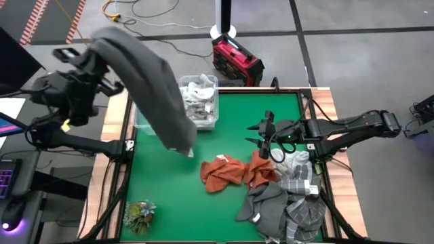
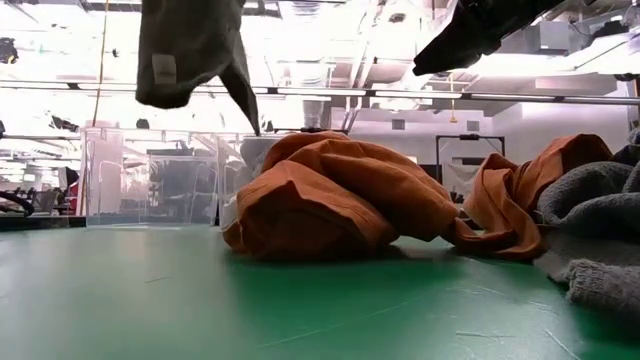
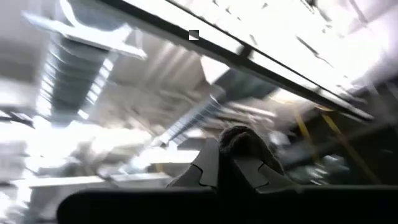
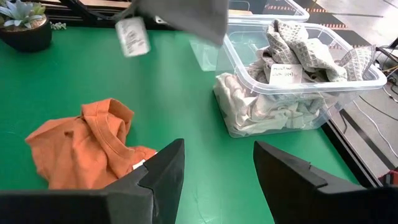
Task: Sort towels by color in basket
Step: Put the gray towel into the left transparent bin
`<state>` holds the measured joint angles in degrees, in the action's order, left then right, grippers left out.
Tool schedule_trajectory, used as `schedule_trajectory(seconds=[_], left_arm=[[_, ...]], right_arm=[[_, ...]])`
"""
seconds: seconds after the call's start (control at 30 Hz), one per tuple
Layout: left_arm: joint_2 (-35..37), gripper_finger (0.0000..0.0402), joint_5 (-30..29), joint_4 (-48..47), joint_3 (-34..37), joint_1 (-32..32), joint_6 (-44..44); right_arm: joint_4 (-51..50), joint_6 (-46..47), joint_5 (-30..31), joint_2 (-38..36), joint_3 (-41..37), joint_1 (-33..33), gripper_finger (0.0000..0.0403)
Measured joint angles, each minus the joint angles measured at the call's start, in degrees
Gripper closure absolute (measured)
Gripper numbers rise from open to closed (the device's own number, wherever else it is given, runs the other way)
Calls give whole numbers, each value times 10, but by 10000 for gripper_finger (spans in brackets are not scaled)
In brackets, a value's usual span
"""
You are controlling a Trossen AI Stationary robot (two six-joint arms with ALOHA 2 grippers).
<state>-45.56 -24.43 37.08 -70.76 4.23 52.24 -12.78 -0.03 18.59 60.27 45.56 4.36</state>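
Overhead, the left gripper (image 1: 102,57) is raised high off the table's left edge with its fingers pinched tight on a dark grey towel (image 1: 152,85), which hangs down in a long drape so that its lower end, with a small white tag, dangles just beside the clear plastic bin (image 1: 211,118) at the back of the green table (image 1: 169,196). That bin already holds pale, white-and-patterned cloths (image 4: 292,68), and a second clear bin (image 2: 150,175) seems to stand next to it, though its contents are hard to make out. So the step in hand looks like carrying one grey towel toward its container. The right gripper (image 4: 214,171) hovers with fingers half open and empty above the remaining pile near the right edge, where rust-orange towels (image 1: 234,169) lie beside grey and plaid ones (image 1: 291,203). A small potted plant (image 1: 139,213) sits at the front left corner, well apart. Next, I judge the left arm needs to bring the hanging towel over the bin meant for dark cloth, lower it until the fabric collects inside the walls, and only then let go; the long trailing end could catch on a rim.
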Motion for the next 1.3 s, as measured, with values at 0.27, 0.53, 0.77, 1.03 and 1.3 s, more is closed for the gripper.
schedule_trajectory(seconds=[0.27, 0.53, 0.77, 1.03, 1.3], left_arm=[[0, 397, -1, 199, 0, 0, 170], [0, 397, -18, 266, 0, 0, 276], [-10, 397, -46, 253, 0, 0, 333], [-44, 397, -107, 157, -59, 0, 365], [-96, 397, -142, 78, -167, 12, 383]], right_arm=[[0, 0, 0, 0, 0, 0, 181], [22, -3, 0, 0, 0, 0, 181], [26, -8, 0, 0, 0, 0, 181], [53, -38, -1, 0, 0, 0, 181], [60, -61, -2, 0, 0, 0, 181]])
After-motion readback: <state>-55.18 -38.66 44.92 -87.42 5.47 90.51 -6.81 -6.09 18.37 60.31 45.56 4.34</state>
